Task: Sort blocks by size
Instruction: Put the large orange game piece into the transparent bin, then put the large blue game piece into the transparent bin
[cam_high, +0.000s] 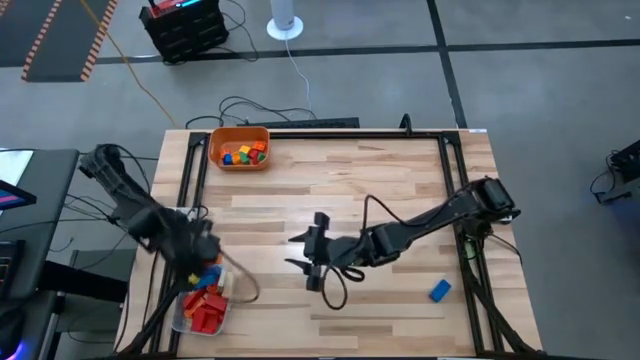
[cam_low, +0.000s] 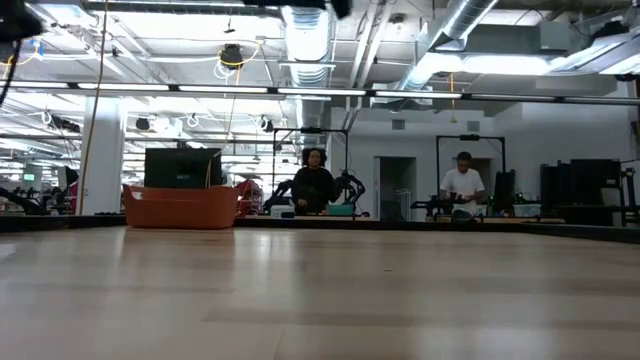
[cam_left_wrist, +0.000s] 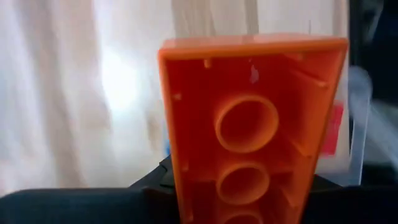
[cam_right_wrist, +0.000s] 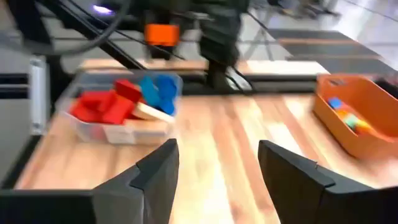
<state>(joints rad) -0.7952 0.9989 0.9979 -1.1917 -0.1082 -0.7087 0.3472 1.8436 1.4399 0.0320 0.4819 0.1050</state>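
The clear plastic tub (cam_high: 203, 305) sits directly under the left gripper (cam_high: 205, 258) at the table's (cam_high: 330, 180) near left corner; it holds a heap of red blocks (cam_high: 205, 308) with a couple of blue ones and a tan one at the end nearer the gripper. The orange bin (cam_high: 240, 146) stands well away from both grippers at the far left of the table, holding small blocks (cam_high: 244, 154) in orange, green, yellow and blue. The left gripper is closed partway on a long orange block (cam_left_wrist: 249, 130), which the left wrist view shows with its hollow underside toward the camera and its long axis running out from between the fingers. The right gripper (cam_high: 312, 252) hangs over the middle of the table, fingers (cam_right_wrist: 155, 171) spread wide with nothing between them, pointing toward the tub. A lone blue block (cam_high: 440, 290) lies behind the right gripper, near the table's near right corner, set at a slant.
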